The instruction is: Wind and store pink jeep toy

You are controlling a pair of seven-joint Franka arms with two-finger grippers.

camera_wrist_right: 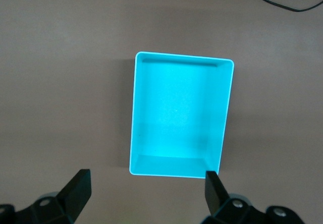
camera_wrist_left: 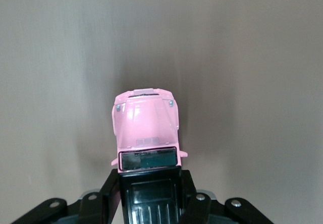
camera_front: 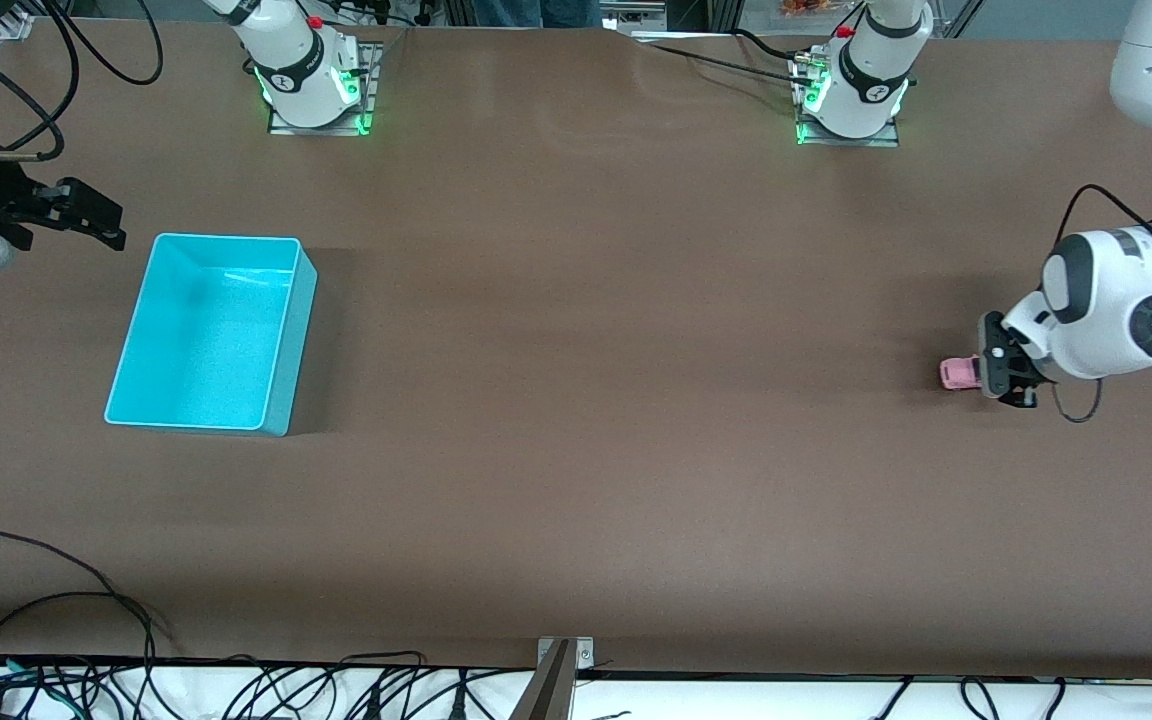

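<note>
Pink jeep toy (camera_front: 958,374), on the table (camera_front: 576,450) at the left arm's end, black rear clamped in left gripper (camera_front: 1004,374), long axis pointing toward turquoise bin (camera_front: 206,335) well apart; right gripper (camera_front: 86,215), spread, waits beside bin.

Left gripper (camera_front: 1008,372) clamps the pink jeep toy (camera_front: 958,373) on the table (camera_front: 596,330); bare tabletop runs from it to the turquoise bin (camera_front: 286,330). Right gripper (camera_front: 86,215), fingers spread, hangs just beside bin; bin mouth unobstructed.
</note>
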